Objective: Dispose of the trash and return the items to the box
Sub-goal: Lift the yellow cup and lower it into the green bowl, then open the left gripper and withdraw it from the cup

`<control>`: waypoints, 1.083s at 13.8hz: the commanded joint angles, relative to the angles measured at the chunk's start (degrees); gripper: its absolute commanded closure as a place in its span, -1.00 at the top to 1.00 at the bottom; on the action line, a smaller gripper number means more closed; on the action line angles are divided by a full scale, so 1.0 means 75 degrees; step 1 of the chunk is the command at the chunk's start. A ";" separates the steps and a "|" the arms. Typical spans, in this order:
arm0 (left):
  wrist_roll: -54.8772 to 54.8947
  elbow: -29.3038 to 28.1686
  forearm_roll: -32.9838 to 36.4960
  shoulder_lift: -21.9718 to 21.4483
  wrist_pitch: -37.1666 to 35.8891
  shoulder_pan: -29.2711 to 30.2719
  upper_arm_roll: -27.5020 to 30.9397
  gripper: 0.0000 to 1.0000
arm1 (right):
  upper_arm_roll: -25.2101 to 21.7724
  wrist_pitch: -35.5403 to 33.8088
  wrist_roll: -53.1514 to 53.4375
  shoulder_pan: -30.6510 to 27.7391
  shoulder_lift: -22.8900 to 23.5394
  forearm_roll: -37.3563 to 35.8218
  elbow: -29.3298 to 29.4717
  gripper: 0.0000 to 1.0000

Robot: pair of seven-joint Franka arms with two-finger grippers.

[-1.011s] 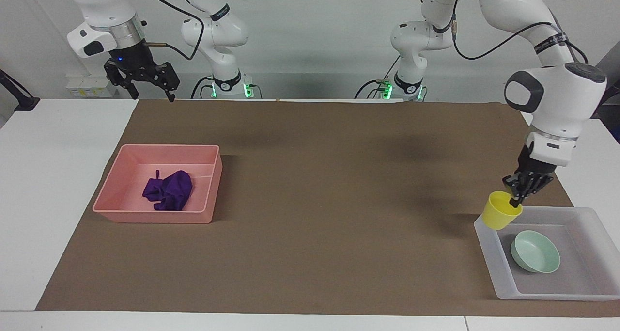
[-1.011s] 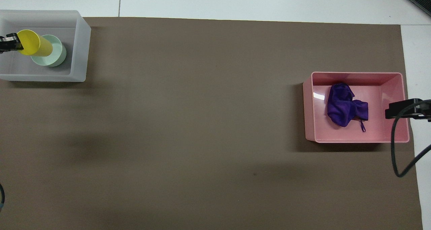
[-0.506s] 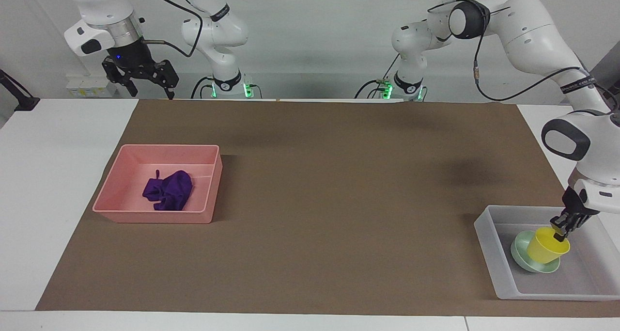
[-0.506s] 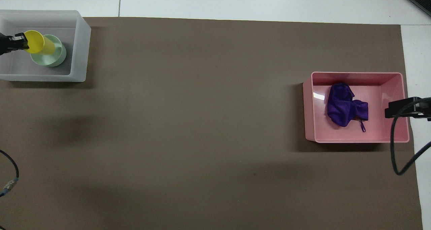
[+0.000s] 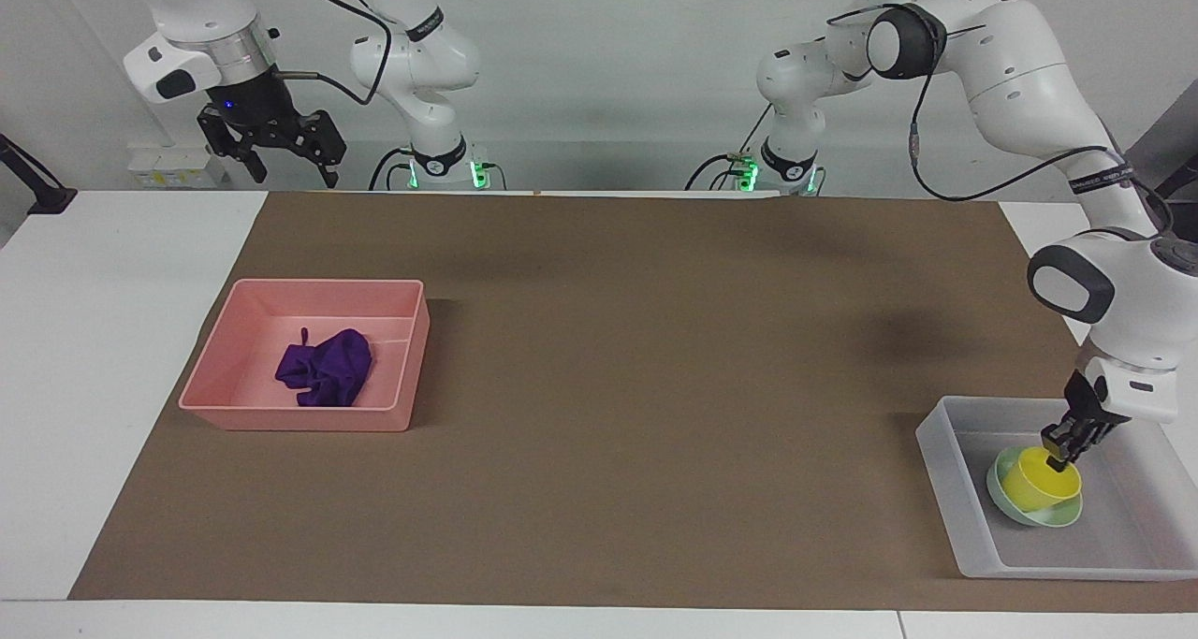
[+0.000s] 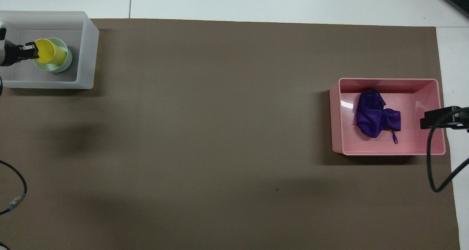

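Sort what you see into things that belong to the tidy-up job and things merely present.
Job:
- yellow cup, being released by left gripper, in mint bowl
- clear tray
- purple cloth in pink bin

Merely present:
- brown mat
- right gripper, waiting raised

Left arm bent low, left hand (image 5: 1061,454) opening, right hand (image 5: 278,149) raised high — fingers spread, waiting

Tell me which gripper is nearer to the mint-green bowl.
Left. The left gripper is letting go of the rim of the yellow cup, which sits in the mint-green bowl in the translucent tray. The right gripper waits, raised at the right arm's end of the table.
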 commanded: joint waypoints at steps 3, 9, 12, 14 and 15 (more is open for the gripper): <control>0.1494 -0.0447 0.0008 -0.1114 -0.0919 -0.0216 0.0011 1.00 | 0.0026 -0.0026 -0.0231 -0.0050 -0.0228 0.0013 -0.0305 1.00; 0.1872 -0.2123 0.0020 -0.3236 -0.2289 -0.1269 0.0023 1.00 | 0.0026 -0.0049 -0.0231 -0.0132 -0.0240 0.0142 -0.0270 1.00; 0.1848 -0.2312 0.0556 -0.3905 -0.3321 -0.1925 0.0011 1.00 | 0.0026 -0.0049 -0.0231 -0.0132 -0.0240 0.0142 -0.0270 1.00; 0.1755 -0.2184 0.0921 -0.4070 -0.3720 -0.2348 0.0023 1.00 | 0.0026 -0.0049 -0.0231 -0.0132 -0.0240 0.0142 -0.0270 1.00; 0.1755 -0.2021 0.0922 -0.4140 -0.4036 -0.2349 -0.0024 1.00 | 0.0026 -0.0061 -0.0231 -0.0132 -0.0240 0.0142 -0.0270 1.00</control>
